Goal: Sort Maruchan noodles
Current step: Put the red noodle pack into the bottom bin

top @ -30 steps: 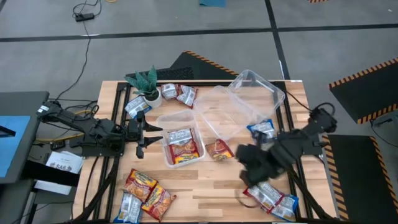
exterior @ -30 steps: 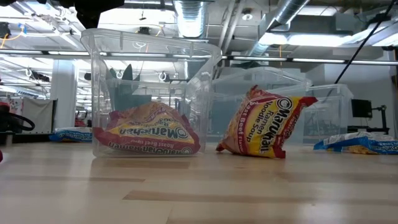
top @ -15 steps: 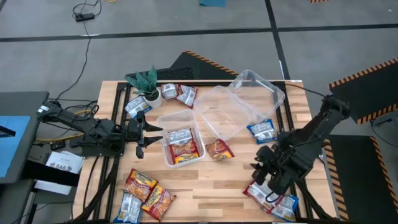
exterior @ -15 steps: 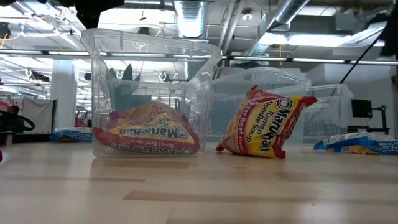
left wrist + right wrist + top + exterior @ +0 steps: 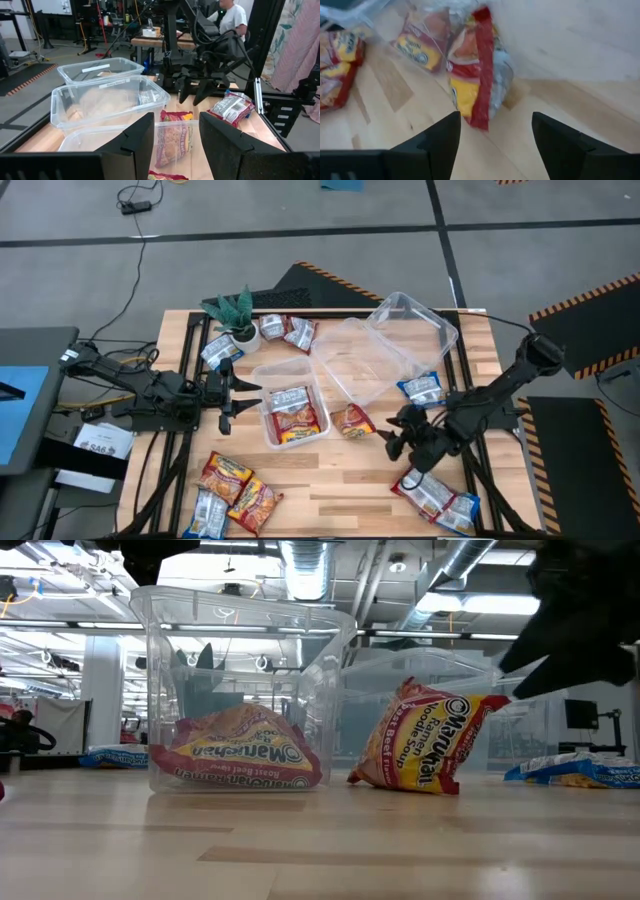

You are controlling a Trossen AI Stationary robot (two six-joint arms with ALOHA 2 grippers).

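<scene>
A red-and-yellow Maruchan packet [image 5: 352, 421] rests on the table by its lower edge, beside a clear tub [image 5: 268, 430]. The tub holds more packets [image 5: 293, 413]. My right gripper [image 5: 393, 440] is open and empty just right of the loose packet, which shows ahead of its fingers in the right wrist view [image 5: 472, 75]. My left gripper [image 5: 232, 395] is open and empty at the tub's left side. In the low view the packet [image 5: 425, 740] stands tilted next to the tub [image 5: 240, 640].
Two more clear tubs [image 5: 360, 365] [image 5: 410, 320] stand at the far right. A blue-and-white packet [image 5: 420, 388] lies right of them. More packets lie at the near right [image 5: 435, 498], near left [image 5: 235, 490] and far side [image 5: 285, 330]. A potted plant [image 5: 235, 315] stands far left.
My right gripper has come down close to the red-and-yellow packet beside the tub. It has opened and is empty, and its arm now shows in the low view. The packets have not moved.
</scene>
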